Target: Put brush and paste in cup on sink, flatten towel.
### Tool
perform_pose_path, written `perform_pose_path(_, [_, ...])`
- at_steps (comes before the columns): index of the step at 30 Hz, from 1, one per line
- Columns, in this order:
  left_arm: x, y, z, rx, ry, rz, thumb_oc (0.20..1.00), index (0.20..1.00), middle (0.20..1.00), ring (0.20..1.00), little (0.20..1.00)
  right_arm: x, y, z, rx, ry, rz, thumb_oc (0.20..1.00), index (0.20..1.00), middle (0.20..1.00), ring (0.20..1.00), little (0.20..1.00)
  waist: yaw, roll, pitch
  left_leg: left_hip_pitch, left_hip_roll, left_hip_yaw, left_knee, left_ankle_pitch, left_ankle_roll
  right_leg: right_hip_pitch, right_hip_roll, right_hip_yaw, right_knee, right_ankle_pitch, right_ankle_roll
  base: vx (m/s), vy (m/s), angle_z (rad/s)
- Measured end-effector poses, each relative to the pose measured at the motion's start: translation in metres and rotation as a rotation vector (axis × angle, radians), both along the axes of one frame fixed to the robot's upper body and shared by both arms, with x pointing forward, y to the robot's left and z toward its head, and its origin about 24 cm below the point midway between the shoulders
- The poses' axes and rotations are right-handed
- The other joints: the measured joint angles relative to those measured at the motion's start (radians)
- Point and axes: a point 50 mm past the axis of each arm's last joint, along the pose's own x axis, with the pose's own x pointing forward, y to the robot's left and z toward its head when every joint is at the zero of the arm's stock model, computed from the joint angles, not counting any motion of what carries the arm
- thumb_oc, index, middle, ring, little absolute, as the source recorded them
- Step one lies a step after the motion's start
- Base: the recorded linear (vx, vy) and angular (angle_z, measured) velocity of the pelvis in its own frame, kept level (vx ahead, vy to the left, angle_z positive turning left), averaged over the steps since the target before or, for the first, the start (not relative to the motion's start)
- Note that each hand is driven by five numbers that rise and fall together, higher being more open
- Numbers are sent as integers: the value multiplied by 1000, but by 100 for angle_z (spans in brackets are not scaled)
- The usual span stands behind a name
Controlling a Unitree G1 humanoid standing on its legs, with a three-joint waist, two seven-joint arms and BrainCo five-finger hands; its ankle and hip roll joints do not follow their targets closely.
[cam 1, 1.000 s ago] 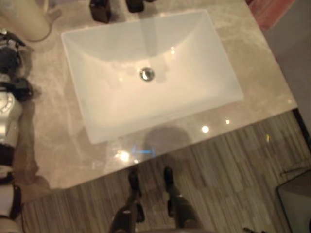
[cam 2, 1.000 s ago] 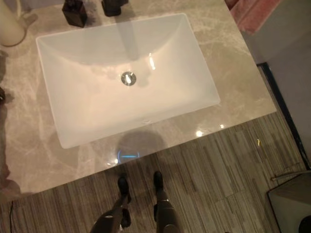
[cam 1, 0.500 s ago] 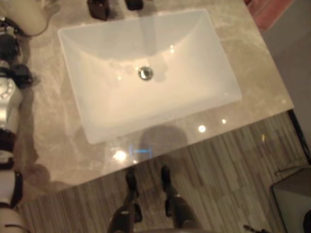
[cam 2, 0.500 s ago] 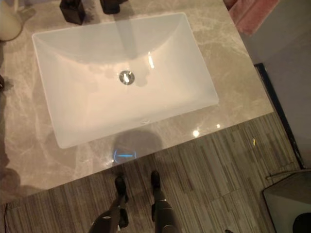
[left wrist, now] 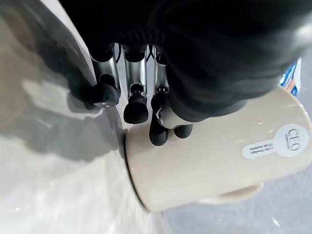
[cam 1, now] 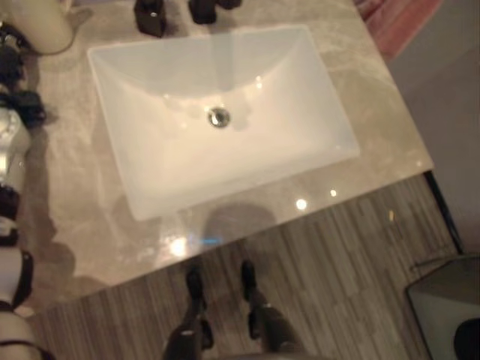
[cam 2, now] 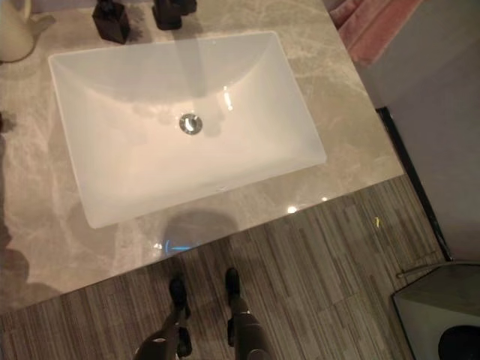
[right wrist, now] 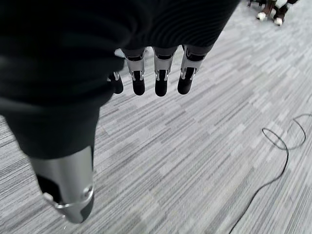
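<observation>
Left wrist view: the left hand (left wrist: 161, 105) has its fingers closed on the cream cup (left wrist: 219, 165), which stands at the counter's (cam 1: 82, 225) far left corner, cut off there. The right hand (right wrist: 146, 73) dangles relaxed over floor (right wrist: 195, 161). A pink towel (cam 2: 367, 26) is cropped far right.

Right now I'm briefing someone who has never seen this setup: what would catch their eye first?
The big white rectangular sink set in the marbled countertop, its metal drain glinting mid-basin. Then the cream cup at the counter's far left corner, with the left hand closed on it. A pink towel lies at the far right corner.
</observation>
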Motion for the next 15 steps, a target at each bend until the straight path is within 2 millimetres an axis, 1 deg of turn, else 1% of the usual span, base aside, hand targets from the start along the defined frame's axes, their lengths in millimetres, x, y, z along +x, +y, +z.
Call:
perform_pose_path(1, [2, -3, 1, 8, 4, -5, 200, 200, 200, 200, 200, 6, 5, 0, 17, -36, 31, 1000, 1000, 1000, 1000, 1000, -3, -1, 0, -1, -1, 2, 0, 0, -1, -2, 0, 1, 0, 0, 0, -10, 2, -3])
perform_pose_path(2, [4, -5, 0, 9, 9, -11, 200, 200, 200, 200, 200, 6, 4, 1, 22, -43, 33, 1000, 1000, 1000, 1000, 1000, -2, 0, -1, -1, -1, 2, 0, 1, -1, -3, 0, 2, 0, 0, 0, -7, 8, -4])
perform_pose_path(4, [7, -8, 2, 19, 16, -15, 200, 200, 200, 200, 200, -3, 0, 0, 10, 10, -5, 1000, 1000, 1000, 1000, 1000, -3, -2, -7, -2, -1, 3, 0, 1, -1, -5, 1, 3, 0, 0, 0, -15, 13, -3])
perform_pose_path(7, [8, -10, 3, 24, 14, -19, 200, 200, 200, 200, 200, -11, -3, -1, 1, 44, -25, 1000, 1000, 1000, 1000, 1000, -8, -2, -24, -22, -3, 5, 0, 3, 1, -26, 1, 4, 0, 0, 0, 0, 0, 0])
perform_pose_path(15, [11, -13, 4, 20, 17, -25, 200, 200, 200, 200, 200, -4, -4, -1, -14, 34, -41, 1000, 1000, 1000, 1000, 1000, -7, 0, -27, -23, -3, 4, 0, 5, 1, -26, -2, 2, 0, 4, 0, 0, 0, 0])
